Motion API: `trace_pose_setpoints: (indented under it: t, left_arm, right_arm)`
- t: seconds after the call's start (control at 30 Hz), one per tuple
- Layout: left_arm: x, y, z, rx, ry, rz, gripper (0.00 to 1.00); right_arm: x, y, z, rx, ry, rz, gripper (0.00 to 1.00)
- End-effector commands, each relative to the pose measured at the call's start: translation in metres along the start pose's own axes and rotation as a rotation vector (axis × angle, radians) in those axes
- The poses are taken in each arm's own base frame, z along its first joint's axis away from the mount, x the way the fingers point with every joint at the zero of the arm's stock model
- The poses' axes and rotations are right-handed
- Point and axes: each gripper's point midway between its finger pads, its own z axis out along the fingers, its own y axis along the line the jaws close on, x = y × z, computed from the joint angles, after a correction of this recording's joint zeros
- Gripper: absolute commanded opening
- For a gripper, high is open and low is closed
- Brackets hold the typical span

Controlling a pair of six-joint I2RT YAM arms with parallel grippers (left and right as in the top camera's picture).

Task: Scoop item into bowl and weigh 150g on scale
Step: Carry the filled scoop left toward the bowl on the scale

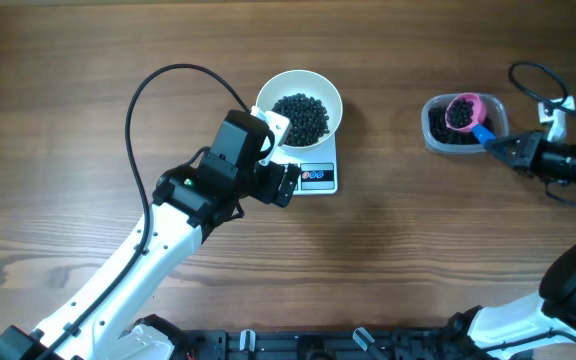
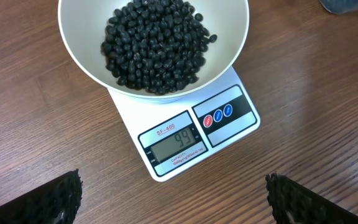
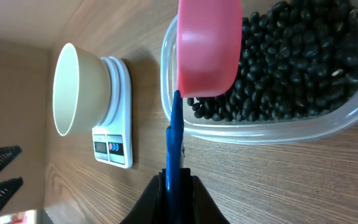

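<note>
The white bowl (image 1: 332, 92) stands on the scale (image 1: 318, 177) with a heap of black beans (image 1: 301, 115) in it. In the left wrist view the bowl (image 2: 82, 43) holds the beans (image 2: 154, 43), and the scale's display (image 2: 174, 143) reads 99. My left gripper (image 2: 176, 202) hovers open just in front of the scale (image 2: 225, 113), nothing between its fingers. My right gripper (image 3: 174, 180) is shut on the blue handle (image 3: 174, 137) of a pink scoop (image 3: 209, 46). The scoop (image 1: 462, 110) has beans in it and hangs over the clear tub (image 1: 430, 135).
The clear tub (image 3: 260, 127) is still well filled with beans (image 3: 291, 62). A black cable (image 1: 143, 90) loops over the table left of the bowl. The left arm (image 1: 138, 270) crosses the front left; the right arm (image 1: 568, 160) sits by the right edge.
</note>
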Motion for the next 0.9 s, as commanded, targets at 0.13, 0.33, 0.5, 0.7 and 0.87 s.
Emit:
trace_pose_setpoints:
  t: [0.13,0.33,0.5,0.7,0.87]
  left_arm:
    - [0.003,0.000,0.002,0.008,0.010,0.013,1.00]
    - [0.003,0.000,0.002,0.008,0.010,0.013,1.00]
    - [0.003,0.000,0.002,0.008,0.010,0.012,1.00]
    - [0.003,0.000,0.002,0.008,0.010,0.012,1.00]
    - [0.003,0.000,0.002,0.008,0.010,0.013,1.00]
  right_arm:
    - [-0.026,0.048,-0.017,-0.347,-0.160,0.057,0.04]
    - [-0.032,0.067,-0.021,-0.465,-0.163,0.158,0.04]
    - [-0.019,0.102,0.013,-0.510,-0.041,0.100,0.04]
    - [0.001,0.162,0.070,-0.576,0.152,0.024,0.04]
    - [0.017,0.188,0.117,-0.494,0.226,-0.113,0.04]
